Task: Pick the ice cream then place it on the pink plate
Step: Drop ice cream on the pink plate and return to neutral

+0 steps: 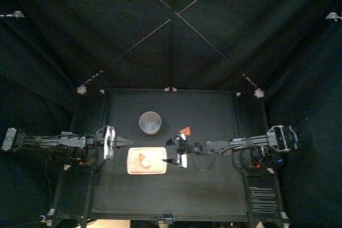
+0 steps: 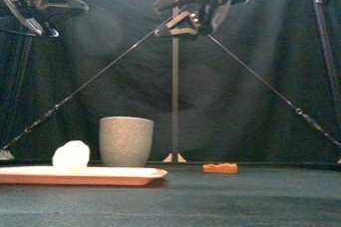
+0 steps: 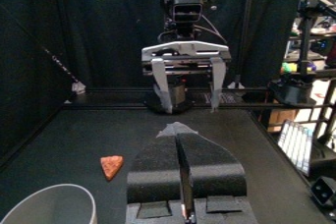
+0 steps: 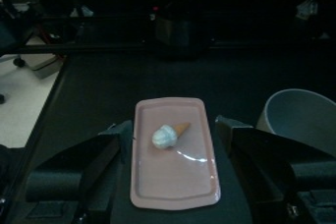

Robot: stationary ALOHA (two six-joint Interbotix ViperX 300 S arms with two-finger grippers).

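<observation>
Where the ice cream [image 4: 168, 136] lies: on the pink plate [image 4: 178, 187], near its middle.
Right gripper [image 3: 186, 88]: jaws spread wide, empty, raised above the plate.
Left gripper [image 3: 182, 141]: jaws pressed together, holding nothing.
Grey cup [image 2: 127, 139]: upright behind the plate.
Orange toy [image 2: 220, 168]: right of the cup.

Pink tray [image 4: 171, 184] glossy smooth plastic; grey cup [image 2: 127, 141] matt, speckled.

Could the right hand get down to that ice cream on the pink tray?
Probably yes: the right hand hangs open above the pink tray, with nothing between it and the ice cream.
</observation>
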